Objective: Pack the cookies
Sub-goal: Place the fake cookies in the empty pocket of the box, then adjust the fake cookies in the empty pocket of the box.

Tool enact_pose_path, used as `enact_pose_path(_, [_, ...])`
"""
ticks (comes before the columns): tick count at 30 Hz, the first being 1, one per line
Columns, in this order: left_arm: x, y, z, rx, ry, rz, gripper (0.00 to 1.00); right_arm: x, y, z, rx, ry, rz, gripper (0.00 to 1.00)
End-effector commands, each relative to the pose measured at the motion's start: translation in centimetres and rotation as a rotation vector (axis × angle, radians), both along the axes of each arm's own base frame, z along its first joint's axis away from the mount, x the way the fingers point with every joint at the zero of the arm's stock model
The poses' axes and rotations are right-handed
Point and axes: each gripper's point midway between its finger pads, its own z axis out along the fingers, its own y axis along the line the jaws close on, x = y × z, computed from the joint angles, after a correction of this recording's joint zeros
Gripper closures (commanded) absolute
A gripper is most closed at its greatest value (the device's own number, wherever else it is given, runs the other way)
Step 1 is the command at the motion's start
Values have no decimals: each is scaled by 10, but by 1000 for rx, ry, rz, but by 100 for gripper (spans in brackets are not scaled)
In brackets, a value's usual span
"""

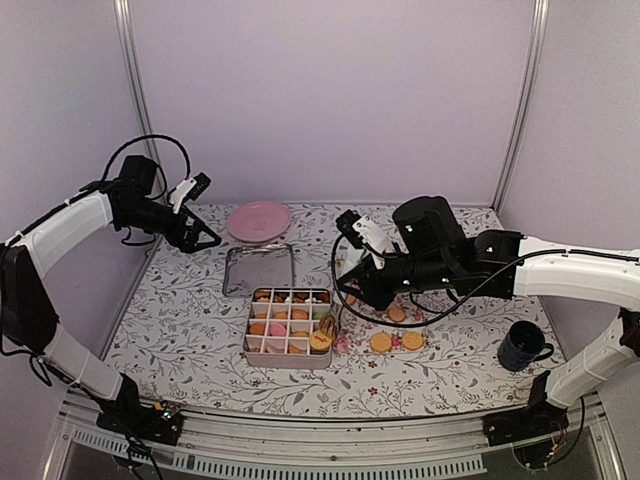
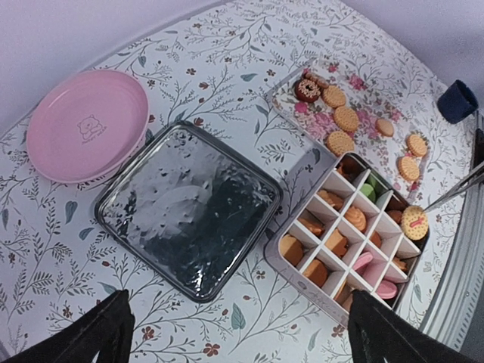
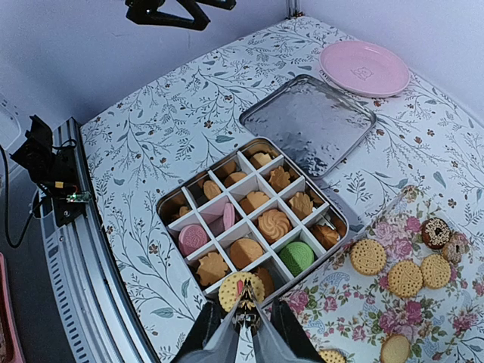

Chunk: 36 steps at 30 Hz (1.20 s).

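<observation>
Your right jaws pinch tongs gripping one golden cookie (image 3: 238, 291) above the tin's (image 3: 162, 206) near-right corner cell, ready to drop; cell looks free, hard to tell. Left jaws gape, parked well behind the tin.

L end effector (image 2: 240, 333) wide open, R end effector (image 3: 243, 308) pinched

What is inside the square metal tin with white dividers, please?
The square metal tin with white dividers holds mostly golden-orange cookies, some pink ones and one green cookie. The right pincer holds tongs gripping a round golden cookie over a corner cell, hiding what lies there.
</observation>
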Motion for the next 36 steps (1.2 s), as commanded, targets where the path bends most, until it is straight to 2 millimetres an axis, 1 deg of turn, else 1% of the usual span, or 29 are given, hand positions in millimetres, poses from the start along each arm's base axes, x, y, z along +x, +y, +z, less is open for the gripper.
enact_pose_path(1, [0,3,5,4,-29,4,1,4,8,45,118,-69,-11,84])
enact_pose_path(3, [0,3,5,4,-29,2,1,5,9,44,125,-70,-12,84])
enact_pose_path(7, [-1,3,6,4,-31,3,1,3,16,50,158,-66,9,83])
enact_pose_path(9, [-2,3,6,5,-34,2,1,3,18,46,154,-58,15,82])
enact_pose_path(12, [-2,3,6,8,-35,4,1,5,17,40,137,-57,1,74])
enact_pose_path(14, [-2,3,6,8,-35,5,1,7,15,39,138,-66,-11,69])
enact_pose_path(17, [-1,4,7,9,-37,8,1,9,17,37,138,-75,-12,66])
enact_pose_path(21, [-1,5,7,15,-39,11,1,9,20,34,136,-72,-4,65])
enact_pose_path(25, [-1,5,7,19,-44,11,1,11,22,24,112,-72,-7,65])
enact_pose_path(29, [-1,5,8,19,-46,11,1,16,20,14,78,-88,-22,66])
enact_pose_path(36, [1,5,11,18,-53,10,1,17,16,8,62,-97,-32,62])
